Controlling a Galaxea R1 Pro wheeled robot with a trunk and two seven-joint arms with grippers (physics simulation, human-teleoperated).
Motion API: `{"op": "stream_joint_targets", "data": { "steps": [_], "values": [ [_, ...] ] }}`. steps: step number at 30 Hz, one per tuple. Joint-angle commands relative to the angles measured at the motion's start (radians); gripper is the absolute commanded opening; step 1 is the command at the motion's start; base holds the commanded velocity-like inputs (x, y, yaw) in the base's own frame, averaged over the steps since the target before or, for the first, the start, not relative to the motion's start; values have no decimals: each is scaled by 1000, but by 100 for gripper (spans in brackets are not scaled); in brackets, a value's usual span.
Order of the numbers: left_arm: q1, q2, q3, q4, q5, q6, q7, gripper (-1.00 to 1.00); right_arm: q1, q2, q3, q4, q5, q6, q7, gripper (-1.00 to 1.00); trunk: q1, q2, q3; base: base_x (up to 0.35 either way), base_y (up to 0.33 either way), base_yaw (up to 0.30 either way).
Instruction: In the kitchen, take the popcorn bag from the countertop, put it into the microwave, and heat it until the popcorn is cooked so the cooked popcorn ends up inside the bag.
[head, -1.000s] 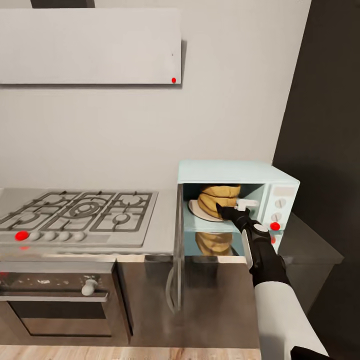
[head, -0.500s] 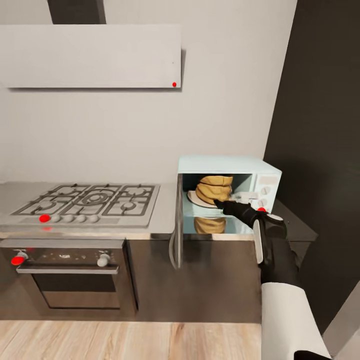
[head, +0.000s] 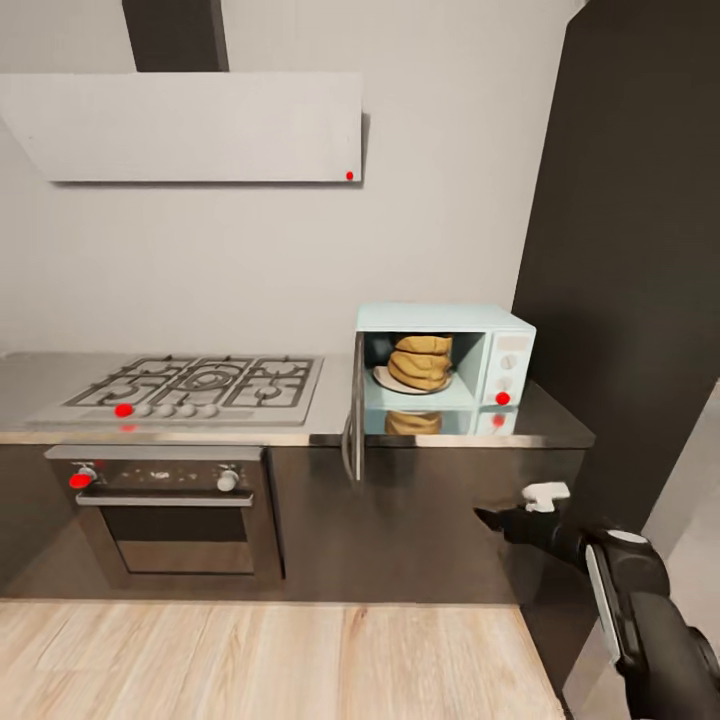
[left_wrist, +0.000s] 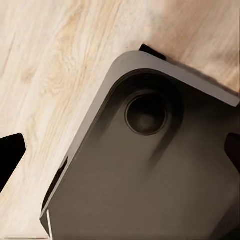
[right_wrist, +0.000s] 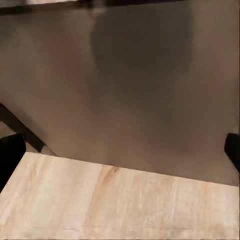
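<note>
Popcorn bag (head: 421, 362) sat on a plate inside the microwave (head: 444, 367), centre-right of frame; door (head: 353, 421) stood open. Placement judged done; closing and heating remained. Right gripper (head: 508, 514), lower right, held nothing, fingers wide apart. Left gripper's (left_wrist: 120, 150) 2 fingertips also wide.

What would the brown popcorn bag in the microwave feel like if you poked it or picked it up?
The popcorn bag would probably feel soft and floppy, since its sides sag in crumpled rolls. It likely would not roll away, because it sits slumped and wide on the plate inside the microwave. It is probably light for its size, though the pictures cannot prove that.
</note>
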Motion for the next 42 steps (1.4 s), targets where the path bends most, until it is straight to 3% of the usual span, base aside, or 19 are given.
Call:
{"op": "stream_joint_targets", "data": {
  "steps": [1, 3, 6, 10, 12, 15, 16, 17, 19, 21, 22, 23, 24, 26, 27, 29, 33, 42],
  "values": [
    [0, 0, 5, -2, -5, -1, 1, 100, 34, -11, -1, 4, 17, 3, 23, 100, -1, -1, -1, -343, 0, 0],
    [0, 1, 2, -3, -6, -1, 0, 100, 81, -19, 0, 31, 50, 3, 33, 100, -1, -1, -1, -343, 0, 0],
    [0, 2, 1, -20, -6, -1, 0, 100, 108, -23, 5, 183, 104, -3, 37, 100, -1, -1, -1, -206, 0, 0],
    [0, 19, 0, -272, -4, 60, -2, 100, 110, -22, 4, 460, 121, -62, 6, 100, -1, -1, -1, -20, 0, 0],
    [-1, 22, 1, -479, -6, 216, 0, 100, 110, -22, 1, 607, 129, -191, -52, 100, -1, -1, -1, -2, 0, 0],
    [-11, 24, 1, -776, -7, 529, 18, 100, 110, -22, -2, 844, 131, -390, -187, 100, -1, -1, -1, 0, 0, 0],
    [-44, 24, 1, -850, -7, 628, 33, 100, 110, -22, -3, 943, 132, -461, -234, 100, -1, -1, -1, 0, 0, 0],
    [-127, 25, 1, -888, -3, 706, 48, 100, 110, -23, -4, 1033, 134, -534, -269, 100, -1, -1, -1, 0, 0, 0],
    [-277, 24, 1, -883, 1, 787, 61, 100, 110, -29, -3, 1137, 134, -629, -304, 100, -1, -1, -1, 0, 0, 0],
    [-470, 13, 1, -813, 3, 823, 65, 100, 110, -50, -2, 1228, 133, -685, -331, 100, -1, -1, -1, 0, 0, 0],
    [-536, 4, 1, -782, 2, 828, 65, 100, 110, -62, -2, 1253, 133, -695, -336, 100, -1, -1, -1, 0, 0, 0],
    [-661, -23, 0, -719, 2, 832, 62, 100, 110, -79, -3, 1296, 132, -706, -341, 100, -1, -1, -1, 0, 0, 0],
    [-745, -40, 0, -682, 3, 833, 59, 100, 110, -85, -3, 1323, 131, -710, -349, 100, -1, -1, -1, 0, 0, 0],
    [-852, -68, 0, -656, 3, 827, 58, 100, 110, -87, -4, 1352, 128, -713, -392, 100, -1, -1, -1, 0, 0, 0],
    [-889, -103, 1, -745, -4, 818, 64, 100, 110, -84, -4, 1412, 127, -714, -475, 100, -1, -1, -1, 0, 0, 0],
    [-894, -124, 1, -735, 5, 817, 66, 100, 110, -82, -1, 1449, 131, -714, -513, 100, -1, -1, -1, 29, 0, 0],
    [-895, -124, 3, -689, 3, 814, 67, 100, 110, -79, 0, 1459, 133, -717, -521, 100, -1, -1, -1, 247, 0, 0],
    [-895, -123, 5, -693, 5, 812, 67, 100, 110, -79, 0, 1459, 133, -717, -520, 100, -1, -1, -1, 319, 0, 0]
  ]
}}
